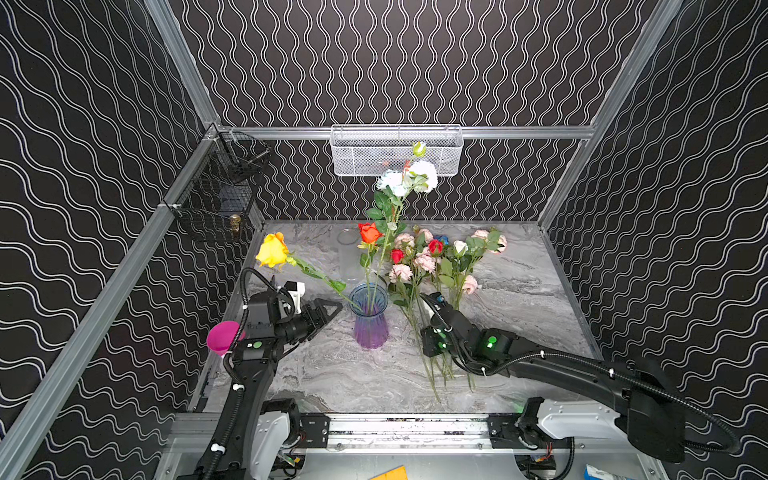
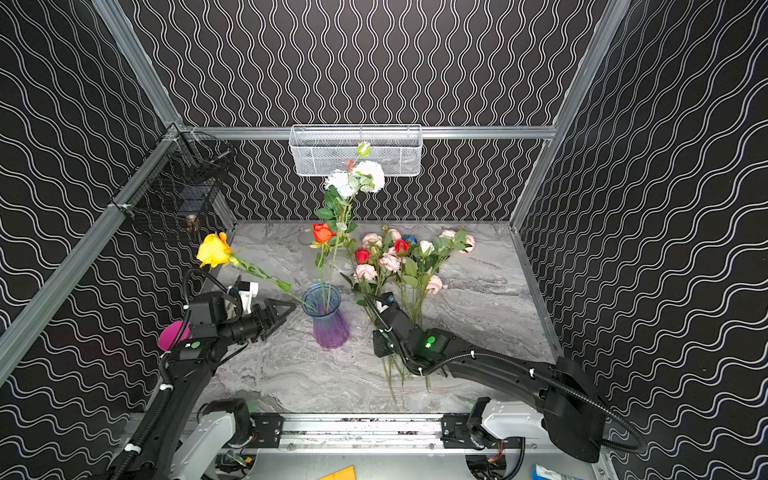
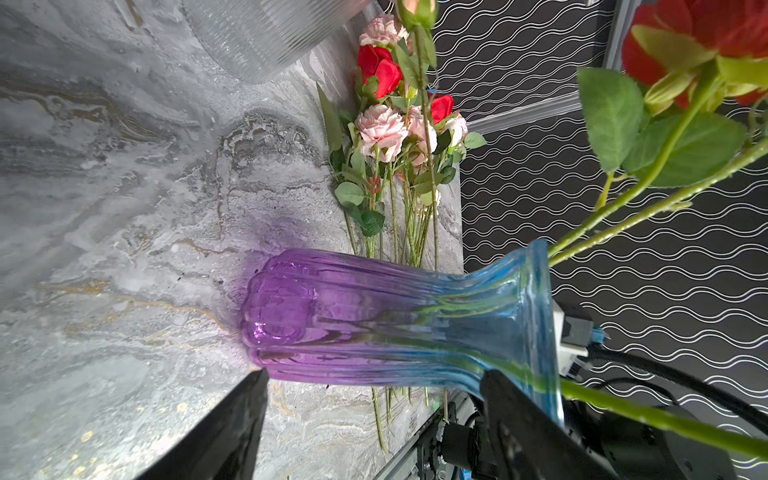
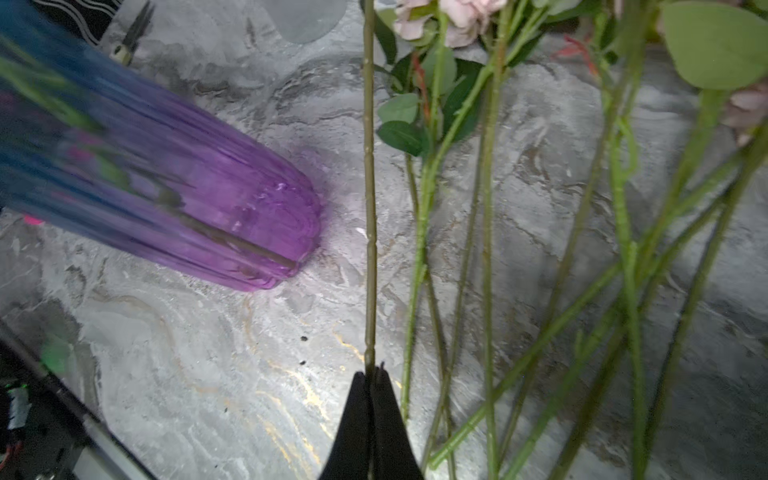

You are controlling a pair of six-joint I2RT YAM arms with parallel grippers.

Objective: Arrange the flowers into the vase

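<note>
On the marble tabletop (image 1: 519, 299), right of the vase (image 1: 369, 318), the right gripper (image 4: 372, 372) is pinched fully closed on one thin olive-green stem (image 4: 369, 187) at the near edge of the loose flowers (image 1: 424, 264). They lie in a heap, heads towards the back wall. Which bloom that stem carries I cannot tell, since its head runs out of the right wrist view. The vase stands upright near the middle of the table and holds a yellow rose (image 1: 272, 249) leaning far out to the left, an orange-red rose (image 1: 369, 232) and a tall white spray (image 1: 409, 176). The left gripper (image 1: 330, 313) sits just beside the vase on its left, jaws spread wide and holding nothing; the glass is ahead of the jaws, not between them. The step in hand looks like picking the next flower. The next move calls for opening the right gripper and closing it on a stem again, then lifting that stem clear of its tangled neighbours, tipping it upright and threading its cut end into the flared mouth, perhaps with the left gripper steadying the vase against tipping
</note>
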